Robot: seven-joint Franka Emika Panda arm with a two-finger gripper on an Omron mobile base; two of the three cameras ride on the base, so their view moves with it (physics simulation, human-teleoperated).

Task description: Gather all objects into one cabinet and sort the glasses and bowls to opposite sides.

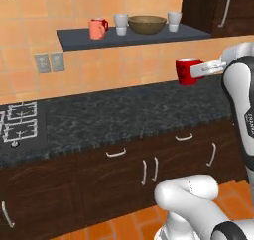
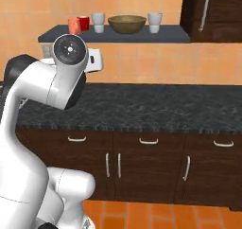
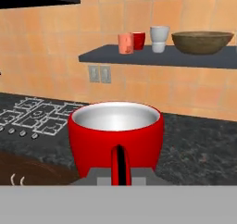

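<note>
Left base view shows the tool (image 1: pixel 201 70) grasping a red mug (image 1: pixel 187 71) by its handle, the shelf (image 1: pixel 74 37) with bowl (image 1: pixel 147 24) above and beyond it.

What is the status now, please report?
End effector shut on red mug, held above counter. Shelf holds salmon mug, another red mug, two tumblers, bowl between them. Path to shelf looks open.

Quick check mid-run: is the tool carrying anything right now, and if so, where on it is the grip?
Yes. The tool holds a red mug by its handle, mug upright in the air over the counter.
</note>
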